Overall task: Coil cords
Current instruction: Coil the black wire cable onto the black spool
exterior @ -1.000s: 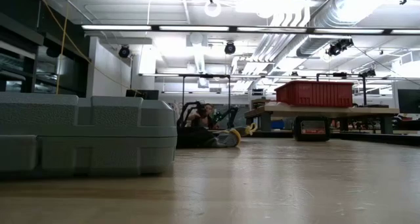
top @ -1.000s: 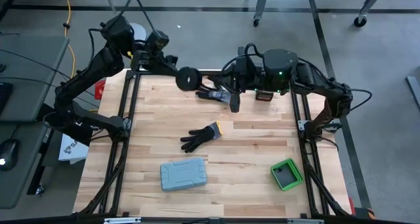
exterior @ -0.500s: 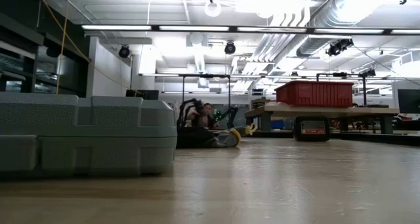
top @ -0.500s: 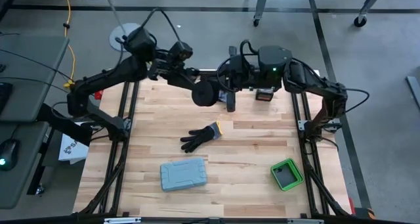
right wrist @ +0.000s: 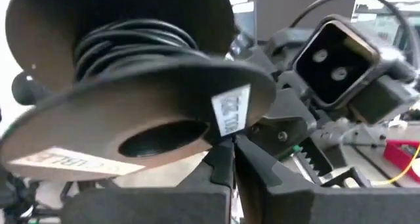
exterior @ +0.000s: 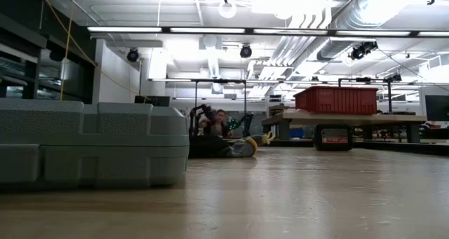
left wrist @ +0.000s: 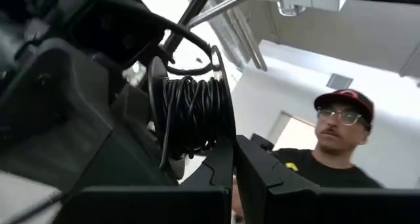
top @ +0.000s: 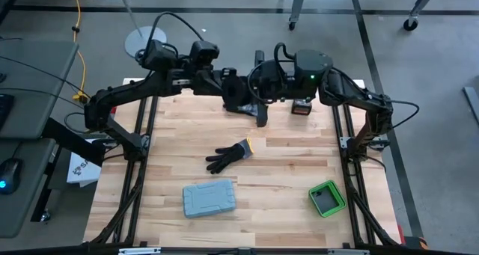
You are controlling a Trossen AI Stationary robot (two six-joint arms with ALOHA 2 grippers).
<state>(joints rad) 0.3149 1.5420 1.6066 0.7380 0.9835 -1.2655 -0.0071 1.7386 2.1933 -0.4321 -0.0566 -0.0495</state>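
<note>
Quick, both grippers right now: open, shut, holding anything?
Left gripper: shut on the rim of the black spool of cord.
Right gripper: shut, at the spool's flange; cannot tell whether it grips it.

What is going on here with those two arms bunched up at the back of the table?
Both arms meet above the far edge of the wooden table. The left end effector is shut on the rim of a black plastic spool wound with thin black cord. The right end effector is shut, its tips right at the spool; whether it grips anything is unclear.

Wood table (top: 284, 173) w/ glove (top: 229, 156), grey case (top: 209, 198), green box (top: 326, 198).
</note>
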